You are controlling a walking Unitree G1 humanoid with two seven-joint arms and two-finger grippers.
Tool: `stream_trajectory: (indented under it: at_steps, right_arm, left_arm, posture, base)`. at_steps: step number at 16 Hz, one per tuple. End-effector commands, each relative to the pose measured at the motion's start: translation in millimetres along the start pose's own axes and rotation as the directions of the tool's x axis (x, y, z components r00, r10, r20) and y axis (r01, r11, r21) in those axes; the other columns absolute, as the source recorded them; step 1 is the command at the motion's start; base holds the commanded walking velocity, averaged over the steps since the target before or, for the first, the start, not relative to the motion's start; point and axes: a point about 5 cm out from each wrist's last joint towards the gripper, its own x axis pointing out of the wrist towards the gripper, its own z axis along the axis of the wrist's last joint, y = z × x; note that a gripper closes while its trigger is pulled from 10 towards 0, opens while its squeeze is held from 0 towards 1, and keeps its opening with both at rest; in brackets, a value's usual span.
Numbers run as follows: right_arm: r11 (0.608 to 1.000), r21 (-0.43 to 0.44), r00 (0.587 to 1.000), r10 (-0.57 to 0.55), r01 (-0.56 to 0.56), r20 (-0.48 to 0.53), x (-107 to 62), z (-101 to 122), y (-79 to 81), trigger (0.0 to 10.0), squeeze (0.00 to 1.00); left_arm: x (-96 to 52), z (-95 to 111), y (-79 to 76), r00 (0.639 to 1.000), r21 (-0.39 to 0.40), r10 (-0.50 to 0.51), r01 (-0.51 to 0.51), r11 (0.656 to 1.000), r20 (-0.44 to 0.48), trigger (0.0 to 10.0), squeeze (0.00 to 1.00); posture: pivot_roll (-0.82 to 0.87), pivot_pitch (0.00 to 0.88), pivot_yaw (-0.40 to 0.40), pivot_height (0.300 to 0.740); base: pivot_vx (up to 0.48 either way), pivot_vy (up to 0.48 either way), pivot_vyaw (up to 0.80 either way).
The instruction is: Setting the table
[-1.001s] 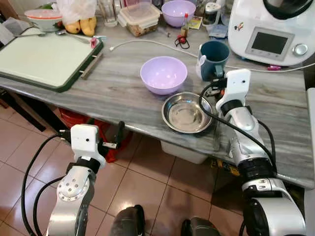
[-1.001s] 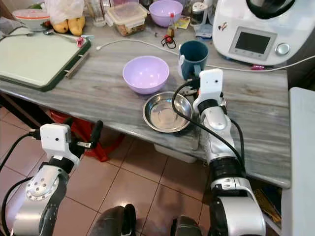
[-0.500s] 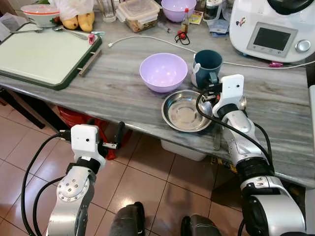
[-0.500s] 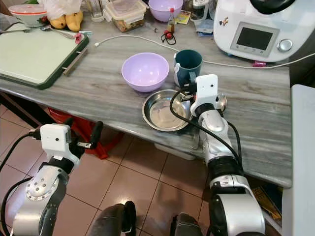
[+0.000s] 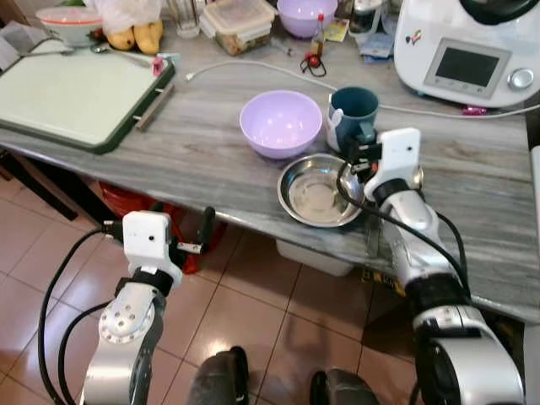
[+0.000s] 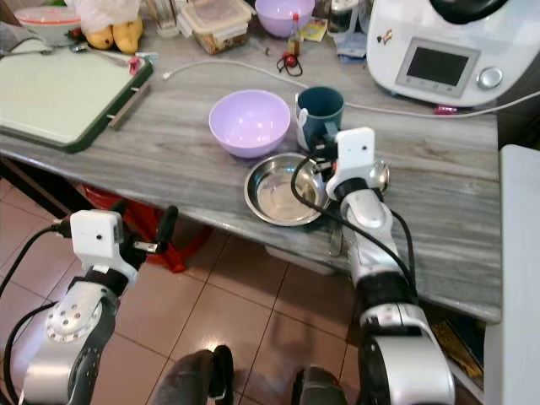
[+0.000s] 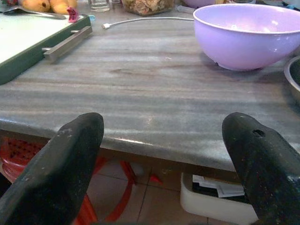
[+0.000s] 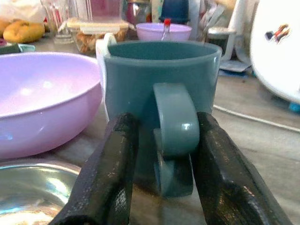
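Looking down through my head camera, I see my right end effector (image 5: 359, 153) reaching over the front of the counter (image 5: 211, 152), right up against the teal mug (image 5: 353, 114). The mug stands upright just behind the steel bowl (image 5: 319, 191) and beside the purple bowl (image 5: 281, 124), with its handle turned toward my right arm. My left end effector (image 5: 204, 234) is held just in front of the counter's edge, well apart from the dishes, so the right arm is plainly the nearer one.

In my left wrist view, my left end effector (image 7: 161, 164) has its two fingers spread wide with nothing between them, facing the counter's front edge; the purple bowl (image 7: 246, 33) sits farther along it.

In my right wrist view, the mug (image 8: 161, 101) is straight ahead and very close. Its handle (image 8: 174, 126) runs top to bottom, facing me, and my right end effector (image 8: 161, 187) has one finger on each side of it, near it. I cannot tell whether they are pressing it yet; I judge they are apart and about to close. The mug looks plain, smooth and dull teal, with a thick loop handle and something white against its far side.
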Motion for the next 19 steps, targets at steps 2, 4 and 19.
stream_trajectory:
  at_steps: [2, 4, 19]
  right_arm:
    - [1.000, -0.019, 1.000, 0.000, 0.001, 0.027, -3.6, 5.3, -2.5, 10.0, 1.00]
    - [1.000, -0.030, 0.999, -0.004, 0.005, 0.044, -6.0, 9.7, -4.8, 10.0, 1.00]
    - [0.999, -0.030, 0.997, -0.028, 0.030, 0.072, -11.3, 18.3, -8.9, 10.0, 1.00]
  left_arm:
    - [2.8, -1.2, 0.2, 1.000, 0.004, 0.006, -0.006, 1.000, -0.003, 10.0, 0.00]
    - [6.4, -1.2, -1.1, 1.000, 0.000, -0.001, 0.001, 1.000, -0.001, 10.0, 0.00]
    - [15.8, 1.2, 3.1, 1.000, -0.008, 0.017, -0.017, 1.000, 0.015, 10.0, 0.00]
  posture:
    - [0.08, 0.168, 0.054, 0.740]
    - [0.07, 0.160, 0.054, 0.740]
    - [0.05, 0.126, 0.054, 0.740]
  base:
    - [0.000, 0.000, 0.00]
    - [0.000, 0.000, 0.00]
    - [0.000, 0.000, 0.00]
